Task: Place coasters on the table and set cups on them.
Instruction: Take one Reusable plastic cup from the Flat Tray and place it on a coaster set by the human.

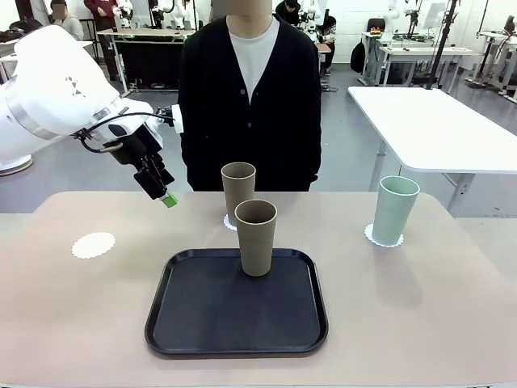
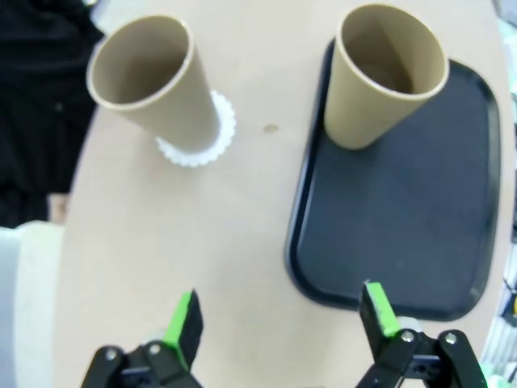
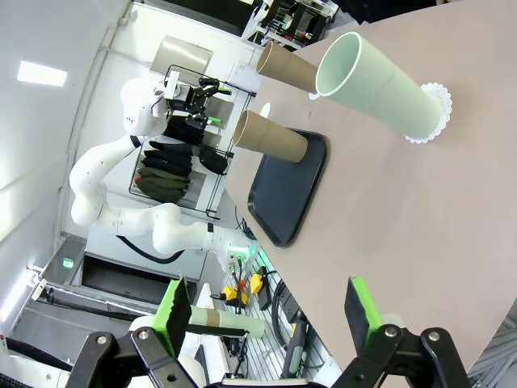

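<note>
One tan cup stands on a coaster at the middle of the table. A second tan cup stands on the black tray. The mint cup rests on a coaster at the right. A bare coaster lies at the left. My left gripper hangs open above the table's far left. Its wrist view shows the left gripper looking down at the cup on the coaster and the cup on the tray. My right gripper is open and holds nothing, off from the mint cup.
A person in a dark cardigan stands at the far side of the table, right behind the middle cup. A white-topped table stands behind on the right. The tray holds nothing but its one cup.
</note>
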Controlling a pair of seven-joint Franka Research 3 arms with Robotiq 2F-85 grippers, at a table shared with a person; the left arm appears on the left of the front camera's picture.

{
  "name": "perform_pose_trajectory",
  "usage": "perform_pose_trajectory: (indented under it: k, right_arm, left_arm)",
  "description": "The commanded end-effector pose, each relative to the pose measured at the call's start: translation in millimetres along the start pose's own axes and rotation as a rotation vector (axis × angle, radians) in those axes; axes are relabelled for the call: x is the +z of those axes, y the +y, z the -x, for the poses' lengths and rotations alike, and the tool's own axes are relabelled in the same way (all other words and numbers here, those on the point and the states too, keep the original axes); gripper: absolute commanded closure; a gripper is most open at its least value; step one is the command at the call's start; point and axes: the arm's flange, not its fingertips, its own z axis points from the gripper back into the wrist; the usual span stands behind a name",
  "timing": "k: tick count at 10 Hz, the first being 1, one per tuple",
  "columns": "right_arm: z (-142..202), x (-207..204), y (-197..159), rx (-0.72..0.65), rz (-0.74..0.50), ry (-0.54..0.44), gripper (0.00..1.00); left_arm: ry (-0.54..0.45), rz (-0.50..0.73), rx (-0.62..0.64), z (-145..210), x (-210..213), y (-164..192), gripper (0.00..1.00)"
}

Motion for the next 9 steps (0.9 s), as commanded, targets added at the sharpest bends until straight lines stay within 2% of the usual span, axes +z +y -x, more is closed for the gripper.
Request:
perform_pose_trajectory:
  k: [1, 2, 4, 6, 9]
  right_arm:
    - [0.7, -0.8, 0.4, -0.009, 0.008, -0.003, 0.00]
    - [0.7, -0.8, 0.4, -0.009, 0.008, -0.003, 0.00]
    - [0.7, -0.8, 0.4, -0.009, 0.008, -0.003, 0.00]
    - [0.7, -0.8, 0.4, -0.009, 0.008, -0.003, 0.00]
    - [0.7, -0.8, 0.4, -0.009, 0.008, -0.003, 0.00]
  left_arm:
    - [0.009, -0.016, -0.022, -0.1, -2.1, 0.4, 0.00]
    - [0.000, 0.000, 0.000, 0.0, 0.0, 0.0, 0.00]
    - [-0.050, 0.017, -0.221, -29.0, -17.4, -13.6, 0.00]
    - [-0.165, 0.044, -0.383, -47.5, -29.8, -19.3, 0.00]
    - [-0.420, 0.221, -0.467, -18.1, -39.5, -11.4, 0.00]
